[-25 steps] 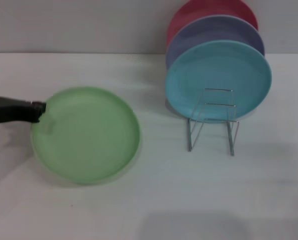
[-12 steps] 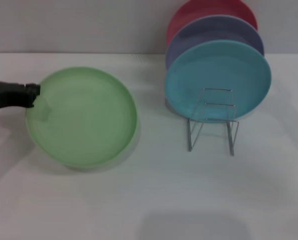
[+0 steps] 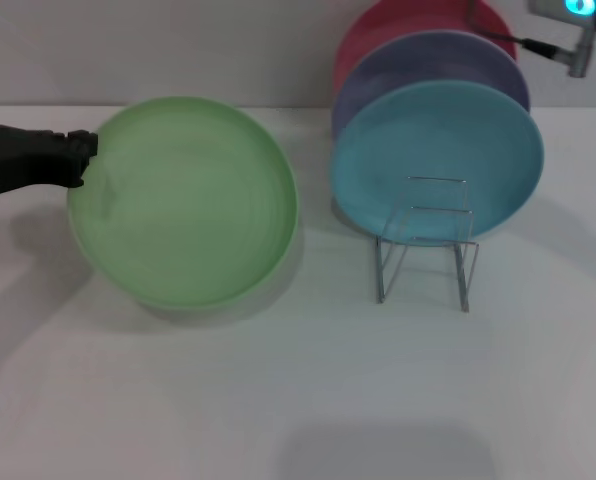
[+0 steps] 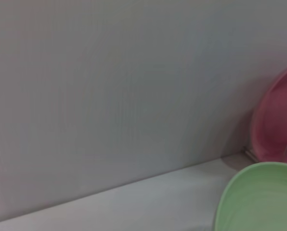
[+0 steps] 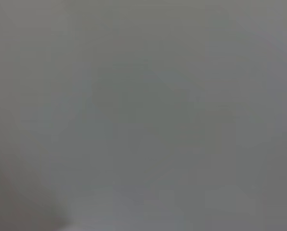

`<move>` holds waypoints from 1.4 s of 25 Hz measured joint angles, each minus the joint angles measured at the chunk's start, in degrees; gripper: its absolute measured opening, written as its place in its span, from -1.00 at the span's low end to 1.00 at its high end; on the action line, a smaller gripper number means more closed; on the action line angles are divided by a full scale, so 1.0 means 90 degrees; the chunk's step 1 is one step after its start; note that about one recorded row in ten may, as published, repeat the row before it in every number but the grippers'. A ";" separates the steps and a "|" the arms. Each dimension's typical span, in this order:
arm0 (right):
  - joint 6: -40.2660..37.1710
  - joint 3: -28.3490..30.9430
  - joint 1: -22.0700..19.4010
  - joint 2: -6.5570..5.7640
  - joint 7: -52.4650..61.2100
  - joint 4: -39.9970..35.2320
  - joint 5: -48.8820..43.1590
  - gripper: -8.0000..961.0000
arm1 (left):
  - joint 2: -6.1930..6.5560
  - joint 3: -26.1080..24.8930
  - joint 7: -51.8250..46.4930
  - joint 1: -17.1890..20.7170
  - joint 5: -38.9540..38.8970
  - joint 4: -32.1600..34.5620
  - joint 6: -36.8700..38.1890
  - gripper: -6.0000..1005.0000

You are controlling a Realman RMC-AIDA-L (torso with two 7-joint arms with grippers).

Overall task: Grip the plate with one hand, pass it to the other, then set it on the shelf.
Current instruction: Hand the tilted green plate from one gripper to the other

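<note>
Tabletop: the white tabletop (image 3: 298,400) is carrying the rack with the other plates.
Shelf: the thin silver wire rack (image 3: 424,240) is standing right of centre.
Plate: the round matte light green plate (image 3: 183,200) is hanging tilted above the tabletop's left half.
Left claw: the slim black left claw (image 3: 83,160) is pinching the plate's left rim.
Other plates: light blue (image 3: 436,150), lavender (image 3: 428,60) and red (image 3: 398,25) plates are leaning in the rack.
Right claw: the white arm (image 3: 568,20) is showing at the far right corner; claw state cannot be told.

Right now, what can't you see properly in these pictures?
- Right gripper: head view's top right corner shows only part of the white arm with a cyan ring; its jaws are out of frame.
- Round red plate and lavender plate: mostly hidden behind the light blue plate.
- Round matte light green plate: cut off by the left wrist view's edge.
- Right wrist view: only blank grey.
</note>
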 joint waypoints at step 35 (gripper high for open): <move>0.2268 0.0228 0.2784 0.0166 0.2133 -0.2146 -0.2764 0.70 | -0.0017 0.0065 0.0405 0.0159 -0.0612 0.0094 0.0220 -0.89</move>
